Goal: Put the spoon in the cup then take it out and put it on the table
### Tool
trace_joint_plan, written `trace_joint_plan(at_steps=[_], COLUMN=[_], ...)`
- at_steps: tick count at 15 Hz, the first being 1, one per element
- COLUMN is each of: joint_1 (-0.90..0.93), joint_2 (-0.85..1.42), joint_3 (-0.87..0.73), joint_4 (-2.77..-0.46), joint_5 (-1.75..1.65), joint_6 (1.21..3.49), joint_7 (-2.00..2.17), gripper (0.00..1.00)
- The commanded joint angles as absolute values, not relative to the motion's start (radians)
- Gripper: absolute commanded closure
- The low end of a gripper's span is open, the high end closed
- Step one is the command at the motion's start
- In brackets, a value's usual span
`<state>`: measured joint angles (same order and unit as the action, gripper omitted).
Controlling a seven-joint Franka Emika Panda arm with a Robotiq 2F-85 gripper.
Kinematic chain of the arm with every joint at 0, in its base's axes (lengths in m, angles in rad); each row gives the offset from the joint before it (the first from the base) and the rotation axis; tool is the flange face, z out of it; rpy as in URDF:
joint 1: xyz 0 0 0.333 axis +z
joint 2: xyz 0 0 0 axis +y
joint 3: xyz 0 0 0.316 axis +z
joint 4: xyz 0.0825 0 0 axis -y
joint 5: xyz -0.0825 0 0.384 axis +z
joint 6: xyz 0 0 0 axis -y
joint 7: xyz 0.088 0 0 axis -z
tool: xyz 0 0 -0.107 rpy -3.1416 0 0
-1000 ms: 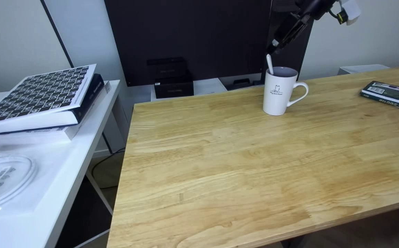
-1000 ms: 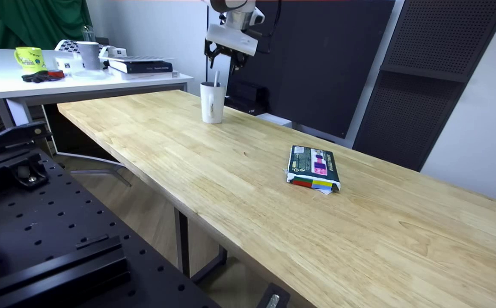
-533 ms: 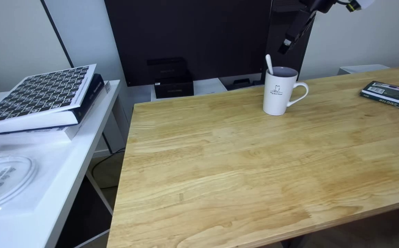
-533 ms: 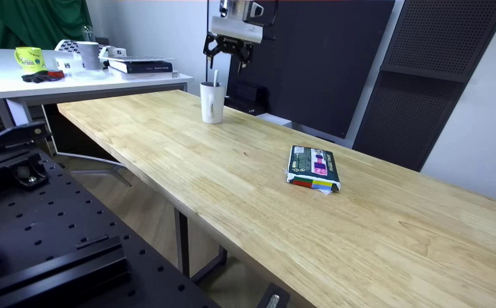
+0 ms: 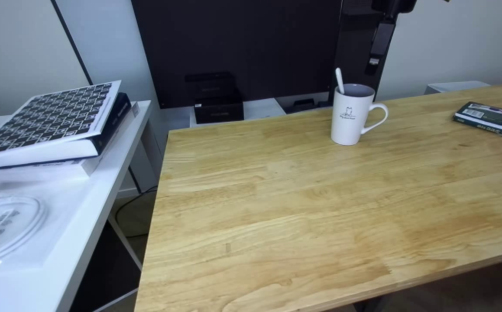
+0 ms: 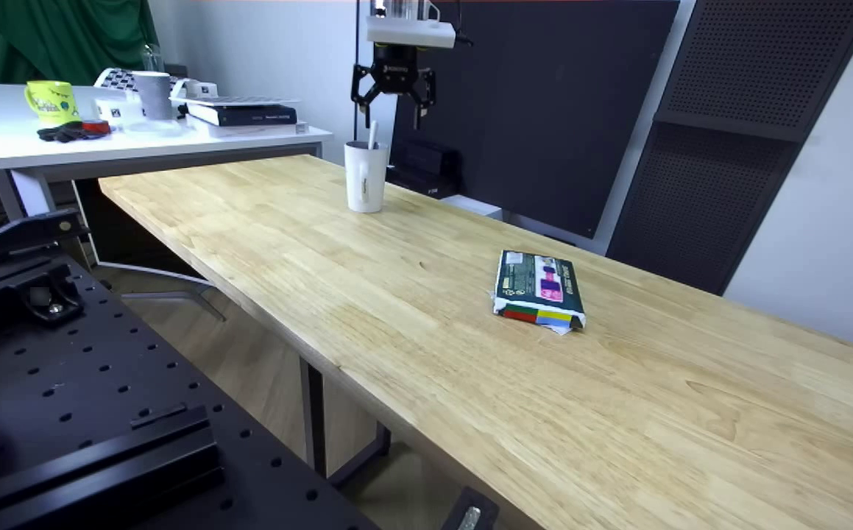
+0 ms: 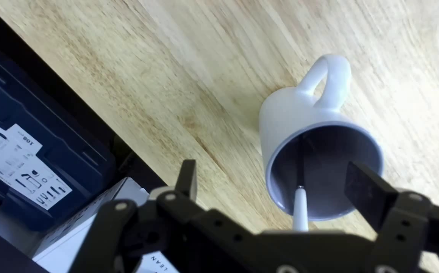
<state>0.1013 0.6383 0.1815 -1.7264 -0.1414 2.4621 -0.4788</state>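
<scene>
Spoon [image 7: 300, 208] leaning in the cup [image 5: 346, 130], tool [image 6: 392, 124] spread wide above

Here's the cup, upright on the bench [image 5: 251, 208], near one long edge, white outside and grey within, a small dark drawing [image 5: 348, 113] on its side! And the spoon? Right in the cup, tilted, its pale handle [image 5: 339, 80] poking up clear of it, on the side away from the loop [image 5: 384, 114]! The lower end sinks into shadow, and I can't make it out. Above hangs the tool, released, its two fingers [image 7: 371, 192] well away from each other; in the wrist view the spoon shows between them! Are they touching? In an exterior view a clear gap shows between that handle and a fingertip [image 5: 374, 62], so the tool is apart from the spoon. Further along the bench lies a dark green packet [image 6: 540, 285], flat, well apart from the cup. Over on the white desk [image 5: 99, 186] I see stacked books [image 5: 47, 119], and in an exterior view there's a yellow-green mug [image 6: 54, 103] standing up there too! And past the bench's edge, in the wrist view, a dark blue case [image 7: 56, 129]
</scene>
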Motion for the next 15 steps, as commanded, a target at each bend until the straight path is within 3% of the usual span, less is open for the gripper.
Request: trace_joint_plan(at_steps=[1, 15], joint_1=[0.152, 0.231], joint_2=[0.699, 0.949], joint_3=[0.151, 0.162], joint_4=[-1.587, -1.183], joint_5=[-0.2, -0.206], joint_6=[2.35, 2.123], joint_7=[-0.441, -0.475], gripper=[0.0, 0.0])
